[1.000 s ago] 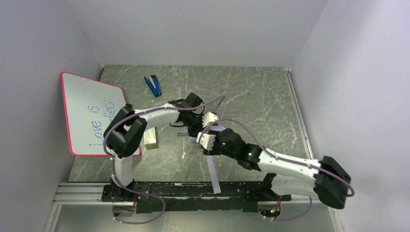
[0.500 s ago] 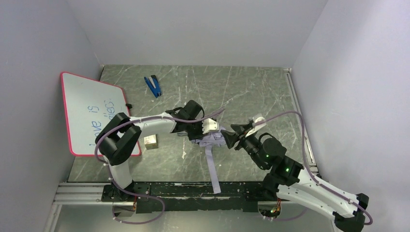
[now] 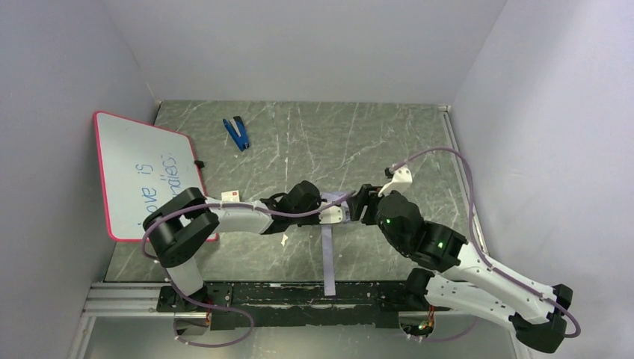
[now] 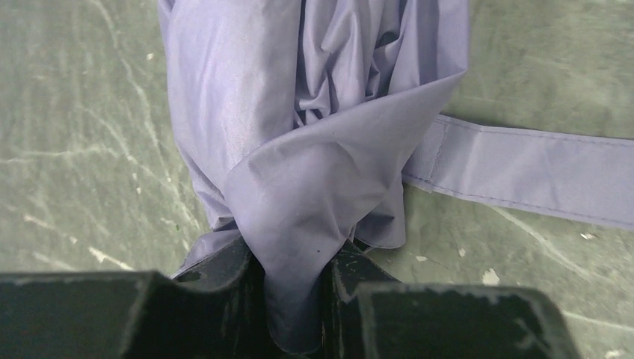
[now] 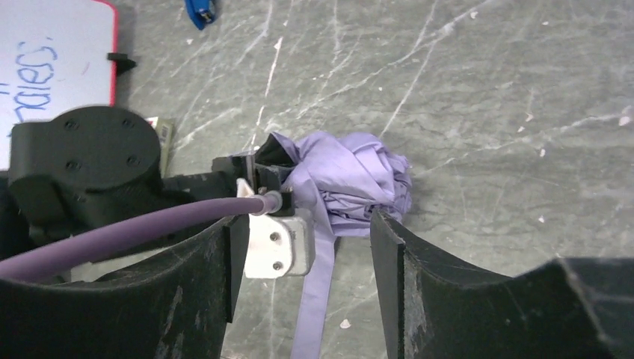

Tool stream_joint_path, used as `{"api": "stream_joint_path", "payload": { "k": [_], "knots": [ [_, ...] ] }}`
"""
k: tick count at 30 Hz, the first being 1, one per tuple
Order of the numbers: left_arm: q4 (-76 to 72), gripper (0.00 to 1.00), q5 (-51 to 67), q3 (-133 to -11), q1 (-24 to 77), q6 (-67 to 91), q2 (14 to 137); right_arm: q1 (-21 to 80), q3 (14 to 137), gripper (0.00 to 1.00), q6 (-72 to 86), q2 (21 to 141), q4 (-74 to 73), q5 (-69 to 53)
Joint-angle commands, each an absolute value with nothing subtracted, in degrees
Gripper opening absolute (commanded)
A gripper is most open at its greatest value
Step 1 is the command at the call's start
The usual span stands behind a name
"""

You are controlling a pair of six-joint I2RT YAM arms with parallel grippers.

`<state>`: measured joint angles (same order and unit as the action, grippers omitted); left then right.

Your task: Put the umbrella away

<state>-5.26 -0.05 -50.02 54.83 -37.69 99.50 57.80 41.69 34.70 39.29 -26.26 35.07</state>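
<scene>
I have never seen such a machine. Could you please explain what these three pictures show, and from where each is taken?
This is a robot: a left arm and a right arm, bolted at the near edge of a table. The wide picture comes from a fixed camera above and behind them. The other two come from a small camera on each wrist, so each shows its own black fingers. On the table lies a crumpled lavender umbrella, its long strap trailing towards the arms. The left pincer is shut on a fold of its fabric. The right pincer is open, well above the umbrella, and holds nothing. At the left are a whiteboard with writing and a small blue object, both untouched.
</scene>
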Motion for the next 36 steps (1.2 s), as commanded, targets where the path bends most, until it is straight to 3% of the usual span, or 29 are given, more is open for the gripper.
{"api": "stream_joint_path", "payload": {
  "k": [1, 9, 14, 19, 22, 31, 36],
  "knots": [
    [-9.7, 0.05, -11.8, -42.9, 56.8, -42.1, 101.0, 52.7, 46.3, 0.64, 32.2, 43.0, -28.6, 40.1],
    [-20.5, 0.05, -18.8, -38.0, 59.4, -46.0, 101.5, 26.3, 50.7, 0.7, 20.5, 49.3, -19.0, 8.2],
    [-20.1, 0.05, -17.7, -38.3, 59.5, -45.6, 101.7, 25.3, 50.6, 0.71, 12.5, 46.5, -17.5, -2.4],
    [-20.9, 0.05, -18.7, -38.7, 59.5, -46.4, 103.3, 25.3, 47.1, 0.69, 13.0, 43.7, -16.8, 8.6],
    [-22.3, 0.05, -19.8, -38.8, 59.4, -47.1, 104.0, 25.2, 44.6, 0.69, 12.3, 46.9, -11.2, 8.0],
    [-35.6, 0.05, -27.3, -35.6, 61.0, -55.5, 107.0, 25.1, 47.4, 0.71, -9.7, 67.3, 6.9, -18.2],
    [-52.8, 0.05, -32.5, -30.6, 63.3, -64.2, 110.9, 25.1, 52.6, 0.73, -37.3, 75.9, -8.6, -39.7]
  ]
}}
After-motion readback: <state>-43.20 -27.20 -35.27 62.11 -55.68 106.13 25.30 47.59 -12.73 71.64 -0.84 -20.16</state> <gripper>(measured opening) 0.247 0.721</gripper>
